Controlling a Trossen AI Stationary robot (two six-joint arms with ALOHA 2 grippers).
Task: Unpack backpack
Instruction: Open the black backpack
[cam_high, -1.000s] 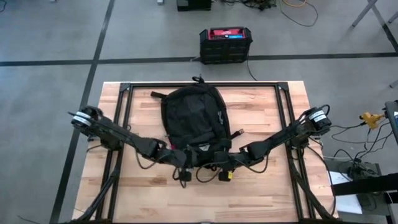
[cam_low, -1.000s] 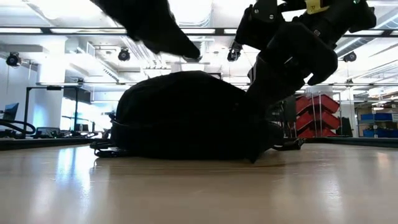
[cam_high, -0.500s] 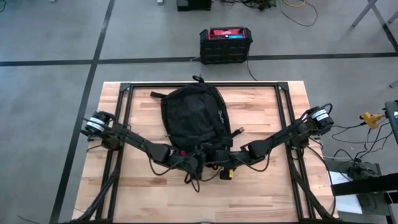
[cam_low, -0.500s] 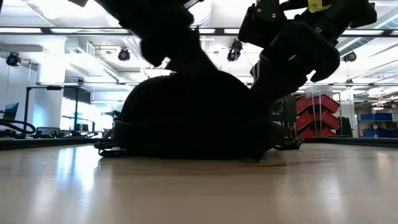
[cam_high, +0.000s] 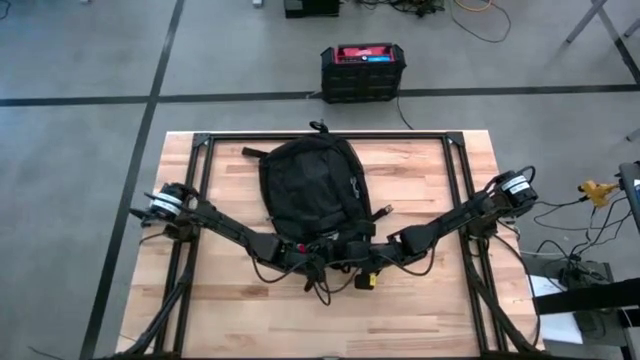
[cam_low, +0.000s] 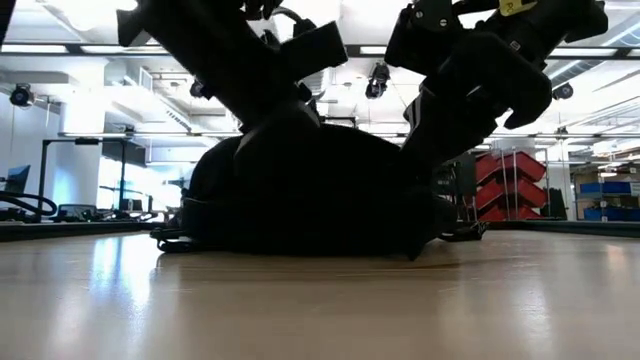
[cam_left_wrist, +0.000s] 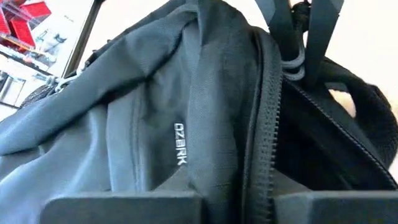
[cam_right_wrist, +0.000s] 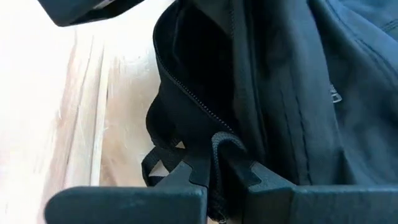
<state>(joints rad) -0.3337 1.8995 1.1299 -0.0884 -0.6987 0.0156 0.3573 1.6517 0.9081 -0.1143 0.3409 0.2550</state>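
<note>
The left gripper (cam_high: 305, 262) has come down since a second ago: it then hung higher, and now it sits at the bag's near edge, just beside the right gripper (cam_high: 352, 258). In the low view the left arm, earlier only a dark shape above the bag, has come down onto its top. The right arm has hardly shifted.

The backpack lies flat on the wooden table (cam_high: 430, 300), about the middle of it, rounded top pointing toward the black-and-red box (cam_high: 363, 72) on the floor beyond the table's far edge. It has not moved.

The right gripper's fingers (cam_right_wrist: 186, 171) are pinched narrow on the cord pull of the backpack's zip (cam_right_wrist: 186, 96), which stands open. The left gripper's fingers (cam_left_wrist: 124, 208) lie close against the fabric next to a zip track; whether they grip anything I cannot tell.

White lettering (cam_left_wrist: 180, 144) on the backpack reads "OZARK" in the left wrist view. A small white mark on the fabric in the right wrist view is too small to read.
</note>
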